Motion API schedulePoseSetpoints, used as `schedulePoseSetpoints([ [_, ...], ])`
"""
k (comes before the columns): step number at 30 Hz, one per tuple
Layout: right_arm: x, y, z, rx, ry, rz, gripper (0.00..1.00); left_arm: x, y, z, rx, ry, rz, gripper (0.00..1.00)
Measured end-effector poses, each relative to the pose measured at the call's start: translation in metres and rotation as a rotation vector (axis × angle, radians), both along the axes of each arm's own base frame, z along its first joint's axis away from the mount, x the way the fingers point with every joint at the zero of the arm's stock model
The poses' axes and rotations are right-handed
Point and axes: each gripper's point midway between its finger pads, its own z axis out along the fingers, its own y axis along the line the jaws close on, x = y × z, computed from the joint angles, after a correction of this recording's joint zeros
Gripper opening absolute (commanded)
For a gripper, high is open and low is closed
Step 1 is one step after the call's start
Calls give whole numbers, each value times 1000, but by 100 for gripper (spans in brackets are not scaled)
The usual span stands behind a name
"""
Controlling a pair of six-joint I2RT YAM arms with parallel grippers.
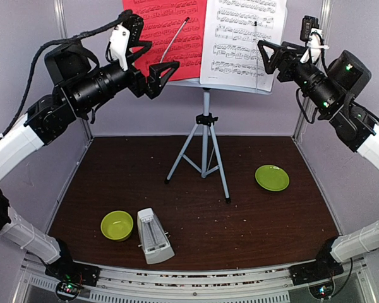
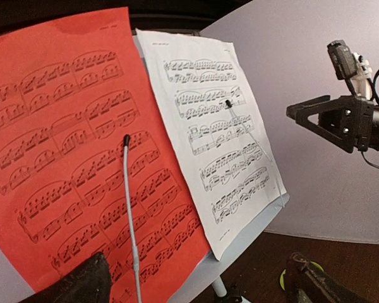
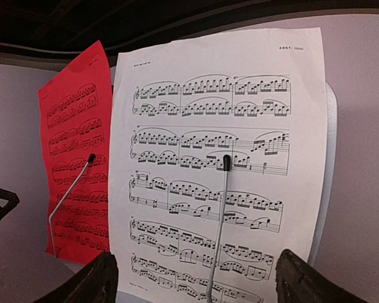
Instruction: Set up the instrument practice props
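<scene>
– Since both pages are up on the music stand (image 1: 205, 136), why are the arms so high?
– I think they are there for the pages. The red sheet (image 1: 170, 31) leans on the stand's left half. The white sheet (image 1: 240, 44) leans on its right half, right next to the red one. 1 thin wire arm (image 2: 131, 208) presses on each page so it cannot slide off.
– Are the hands holding anything?
– No. The left gripper (image 1: 153, 57) hangs just beside the stand's left edge, in front of the red sheet, fingers wide and empty. The right gripper (image 1: 266, 60) is just beside the stand's right edge, wide and empty too.
– So what is left?
– The metronome (image 1: 154, 237). It is down on the table, in front of the stand's legs and well apart from them, just beside the green bowl (image 1: 117, 225). It looks like it lies on its back, but I cannot be sure. I think 1 hand has to go low and stand it up so it can tick.
</scene>
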Motion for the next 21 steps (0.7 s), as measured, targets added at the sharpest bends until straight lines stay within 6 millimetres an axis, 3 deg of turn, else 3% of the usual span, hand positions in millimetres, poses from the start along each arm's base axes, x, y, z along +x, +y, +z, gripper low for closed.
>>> schedulePoseSetpoints([
  [7, 0, 3, -43, -2, 118, 43, 89, 16, 41, -7, -95, 170, 175, 97],
  [12, -4, 2, -72, -6, 182, 64, 88, 35, 65, -20, -105, 261, 280, 85],
  [21, -13, 0, -98, 20, 226, 102, 86, 67, 101, -35, -176, 387, 314, 71],
])
